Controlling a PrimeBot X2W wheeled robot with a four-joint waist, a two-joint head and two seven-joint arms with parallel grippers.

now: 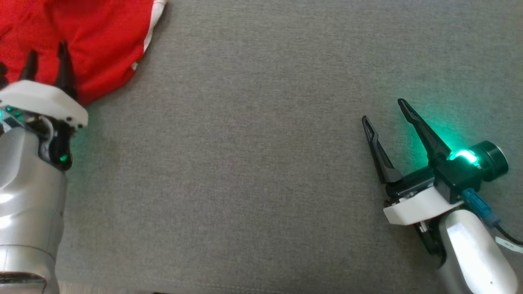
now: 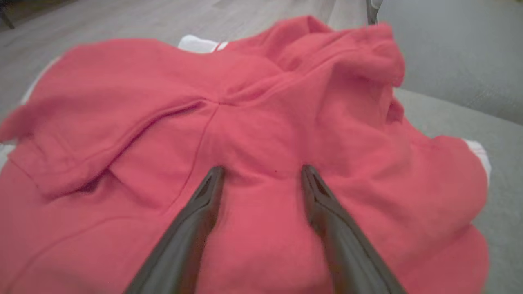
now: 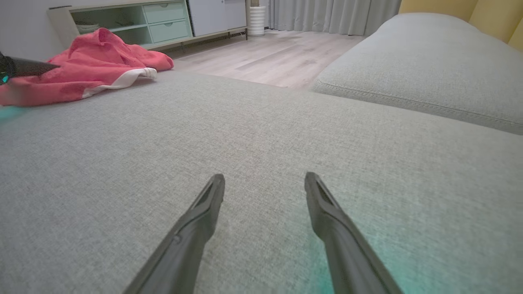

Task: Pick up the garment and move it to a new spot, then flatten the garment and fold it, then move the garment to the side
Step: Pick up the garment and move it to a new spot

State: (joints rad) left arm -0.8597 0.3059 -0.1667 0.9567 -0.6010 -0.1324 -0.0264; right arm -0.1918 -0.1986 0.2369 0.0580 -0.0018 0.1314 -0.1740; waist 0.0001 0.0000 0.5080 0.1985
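The garment (image 1: 102, 41) is cut off by the head view's top edge.

**Red garment (image 1: 102, 45), crumpled on grey cushion (image 1: 261, 163)**

Red fabric with white trim along one edge. Bunched and creased, not folded, raised in soft ridges. Lying at the head view's upper left, at the cushion's edge nearest the floor.

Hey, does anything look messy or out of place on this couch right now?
Only the red garment: it lies crumpled in folds at the grey cushion's edge, white trim showing, with the open left tool over it. Nothing looks spilled or damaged.
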